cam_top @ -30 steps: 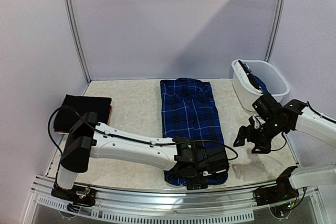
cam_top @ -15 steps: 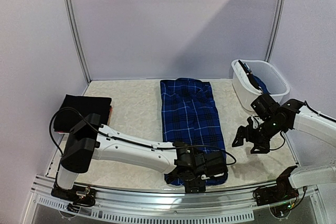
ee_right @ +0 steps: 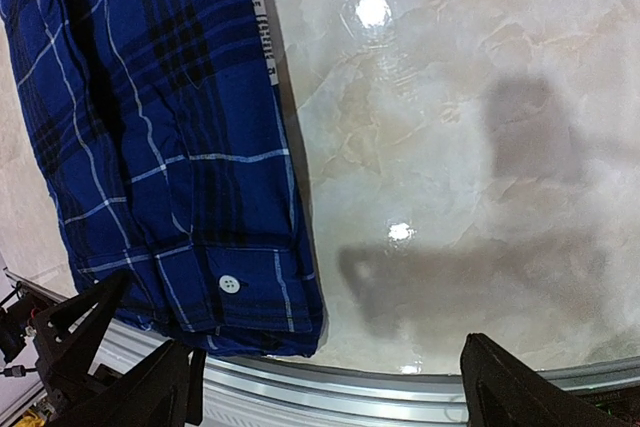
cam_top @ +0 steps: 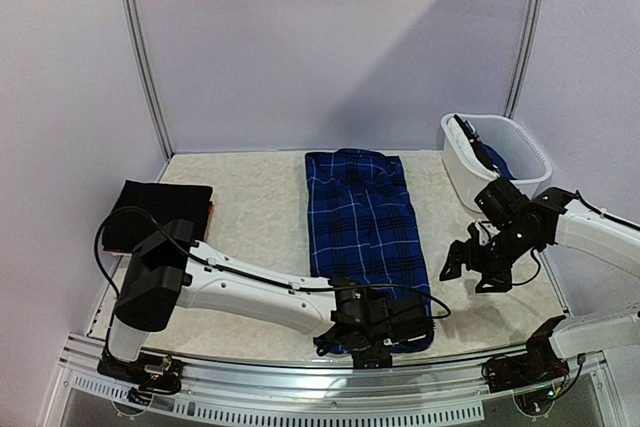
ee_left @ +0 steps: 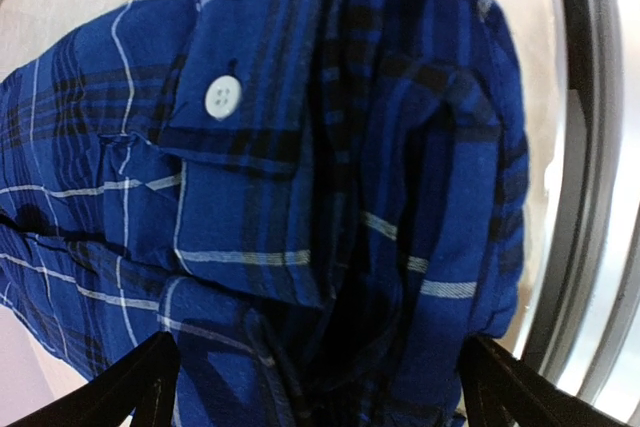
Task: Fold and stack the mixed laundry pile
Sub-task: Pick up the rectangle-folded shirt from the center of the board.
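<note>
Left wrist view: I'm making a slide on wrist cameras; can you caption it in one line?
Open left gripper poised over the bunched end of the blue plaid shirt, one white button showing.

White basket (cam_top: 462, 179) at the marbled table's (cam_top: 260, 217) far right corner

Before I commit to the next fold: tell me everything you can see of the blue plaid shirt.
The blue plaid shirt is soft woven cloth, blue with black and thin white lines, folded into a long strip flat on the table, running far to near at centre. Its near end is bunched, a white button showing. The left gripper hangs open over that end; contact unclear.
</note>
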